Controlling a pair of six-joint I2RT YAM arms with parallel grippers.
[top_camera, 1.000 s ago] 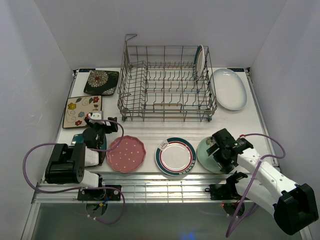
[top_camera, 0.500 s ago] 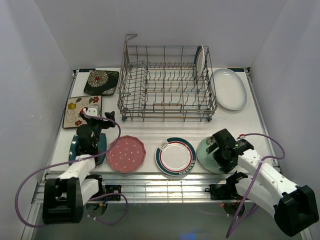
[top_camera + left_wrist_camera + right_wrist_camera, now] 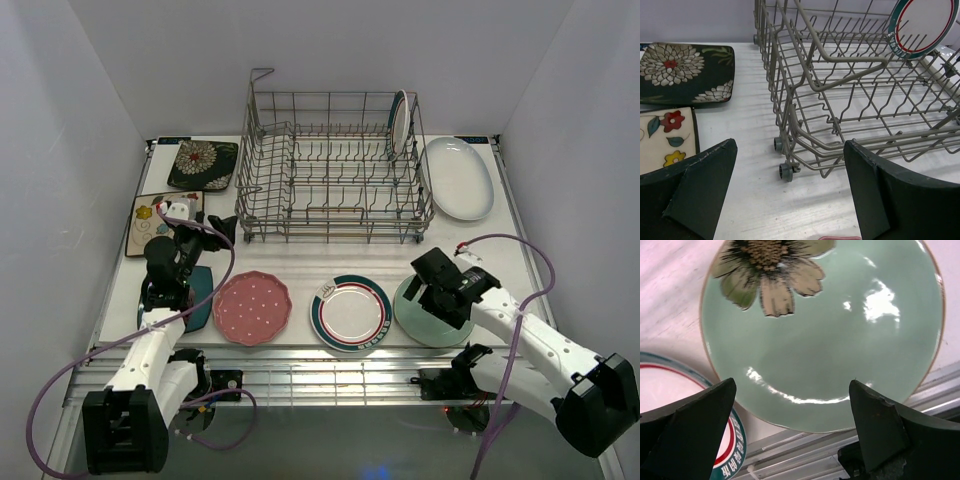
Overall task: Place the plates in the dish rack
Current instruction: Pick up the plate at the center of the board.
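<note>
The right gripper [image 3: 792, 384] is hovering wide open, empty, over the mint plate [image 3: 840, 340] at the front edge; the left gripper [image 3: 790, 145], likewise open and empty, is facing the rack [image 3: 855, 100].

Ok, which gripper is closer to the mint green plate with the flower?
Right. The right gripper hovers open directly over the mint plate; the left gripper is far off, beyond the pink plate, facing the dish rack.

Overhead wide; left wrist close, shares dish rack [image 3: 335, 175].
</note>
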